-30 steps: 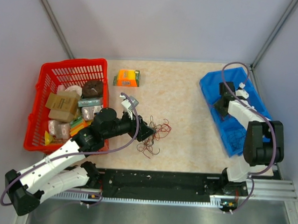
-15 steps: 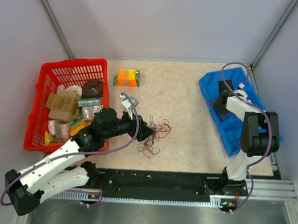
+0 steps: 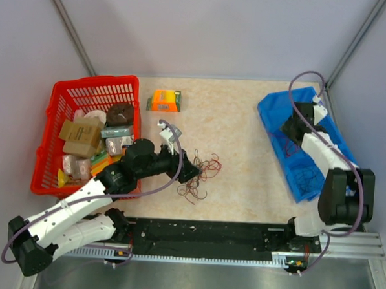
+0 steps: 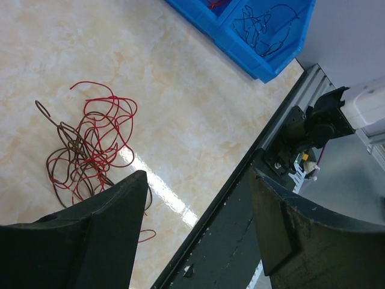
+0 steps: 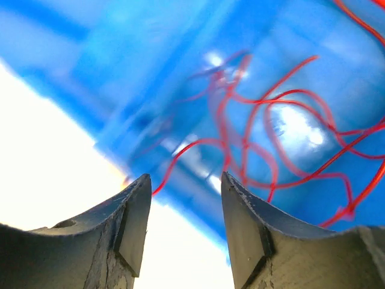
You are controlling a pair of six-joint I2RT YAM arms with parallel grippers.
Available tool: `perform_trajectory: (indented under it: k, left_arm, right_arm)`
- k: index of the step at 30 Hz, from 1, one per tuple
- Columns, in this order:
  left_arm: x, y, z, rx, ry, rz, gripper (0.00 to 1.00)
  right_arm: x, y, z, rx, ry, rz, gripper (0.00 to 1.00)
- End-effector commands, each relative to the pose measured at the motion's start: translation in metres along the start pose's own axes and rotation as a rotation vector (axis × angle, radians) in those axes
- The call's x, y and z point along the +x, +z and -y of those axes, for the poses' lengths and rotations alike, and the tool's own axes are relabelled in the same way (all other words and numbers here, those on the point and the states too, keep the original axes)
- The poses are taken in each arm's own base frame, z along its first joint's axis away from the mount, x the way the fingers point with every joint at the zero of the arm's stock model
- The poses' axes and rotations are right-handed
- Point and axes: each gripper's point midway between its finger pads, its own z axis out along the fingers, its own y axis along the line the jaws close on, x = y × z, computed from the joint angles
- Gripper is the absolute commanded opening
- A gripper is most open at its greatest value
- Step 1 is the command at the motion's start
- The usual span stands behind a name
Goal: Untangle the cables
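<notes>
Over the past second the right arm swings its wrist toward 12 o'clock above the blue bin (image 3: 272,113) at the bench's (image 3: 246,121) 3 o'clock edge. The right tool (image 3: 292,129) hangs with its jaws apart and nothing between them, and loose red wires (image 5: 271,138) lie on the bin floor beneath it. The cables (image 3: 201,176) have not shifted. The dark red and brown bundle sits on the bench at about 7 o'clock from centre, well apart from the bin. The left tool (image 3: 190,170) stays at the bundle's 9 o'clock side, jaws spread wide and empty, and its wrist view shows the cables (image 4: 90,150) just past its left finger. This suggests one strand has been dropped off and the knot awaits the next pull. A red basket (image 3: 59,111) of goods stands at 9 o'clock.
</notes>
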Motion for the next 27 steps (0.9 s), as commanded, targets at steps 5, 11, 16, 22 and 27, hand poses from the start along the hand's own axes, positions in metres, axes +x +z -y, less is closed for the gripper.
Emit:
perform_trajectory:
  k: [5,11,16,22,27]
  left_arm:
    - [0.042,0.037,-0.041,-0.138,-0.083,-0.148,0.67]
    - [0.059,0.066,-0.079,-0.318,-0.088,-0.236,0.75]
    - [0.079,0.083,-0.105,-0.418,-0.106,-0.293,0.73]
    - [0.078,0.088,-0.09,-0.305,-0.113,-0.242,0.72]
    - [0.08,0.091,-0.089,-0.294,-0.115,-0.242,0.59]
  right_arm:
    - [0.075,-0.159,-0.106,-0.734,-0.425,-0.016,0.56]
    - [0.185,-0.171,-0.103,-0.913,-0.392,-0.358,0.53]
    - [0.238,-0.188,-0.119,-1.048,-0.35,-0.494,0.48]
    - [0.256,-0.189,-0.124,-0.998,-0.384,-0.483,0.49]
    - [0.243,-0.17,-0.123,-0.879,-0.396,-0.398,0.5]
